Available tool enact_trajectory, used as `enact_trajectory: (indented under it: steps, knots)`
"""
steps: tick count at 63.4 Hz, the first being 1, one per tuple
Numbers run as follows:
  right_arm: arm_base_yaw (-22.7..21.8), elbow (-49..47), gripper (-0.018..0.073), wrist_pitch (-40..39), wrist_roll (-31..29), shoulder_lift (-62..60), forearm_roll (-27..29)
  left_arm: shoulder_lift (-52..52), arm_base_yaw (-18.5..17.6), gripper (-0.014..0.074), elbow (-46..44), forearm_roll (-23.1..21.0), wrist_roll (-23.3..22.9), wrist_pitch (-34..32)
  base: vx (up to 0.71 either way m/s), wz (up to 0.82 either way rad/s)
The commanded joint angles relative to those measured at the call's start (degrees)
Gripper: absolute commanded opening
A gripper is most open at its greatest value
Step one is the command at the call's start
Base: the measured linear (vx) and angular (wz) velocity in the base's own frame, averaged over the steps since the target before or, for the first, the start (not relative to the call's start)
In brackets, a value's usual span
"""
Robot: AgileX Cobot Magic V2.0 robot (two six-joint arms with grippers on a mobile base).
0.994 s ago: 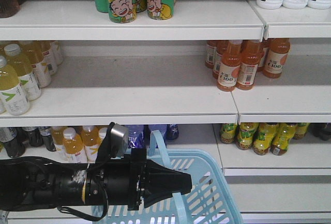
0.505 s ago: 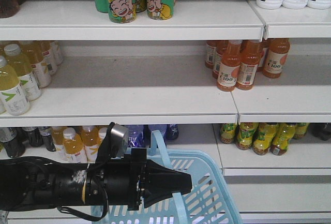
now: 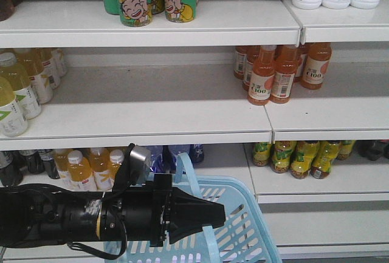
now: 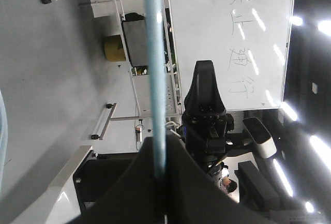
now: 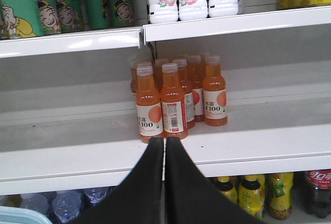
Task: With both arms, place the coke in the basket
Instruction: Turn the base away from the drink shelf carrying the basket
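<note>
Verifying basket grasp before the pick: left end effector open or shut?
Shut on the light blue plastic basket's thin loop handle: in the left wrist view the black left end effector pinches it with no gap.

front view: flat, even store light from above, soft glare on glossy white shelf boards (image 3: 231, 14), shade beneath each | left wrist: streaky bright reflections on the white whiteboard (image 4: 227, 43), right edge pretty dark, light blue plastic basket handle (image 4: 155, 79) blurry up close | right wrist: shelves crisp, black right end effector (image 5: 164, 142) kinda soft
</note>
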Motion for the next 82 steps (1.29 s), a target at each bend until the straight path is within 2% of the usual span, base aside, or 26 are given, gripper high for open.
enact_trajectory:
  steps: [1, 27, 82]
  knots:
    - [-0.3, 1.1, -0.0005, -4.7, 0.0, -0.6, -0.3, -2.6, -0.2, -0.0006, -1.3, -2.7, 0.1, -13.4, -0.02, -0.09]
    - [-0.3, 1.1, -0.0005, -4.7, 0.0, -0.6, -0.3, -2.6, -0.2, -0.0006, -1.3, -2.7, 0.1, -13.4, -0.03, -0.23]
    - [-0.3, 1.1, -0.0005, -4.7, 0.0, -0.6, -0.3, -2.6, -0.2, -0.0006, -1.3, -2.7, 0.1, -13.4, -0.02, -0.46]
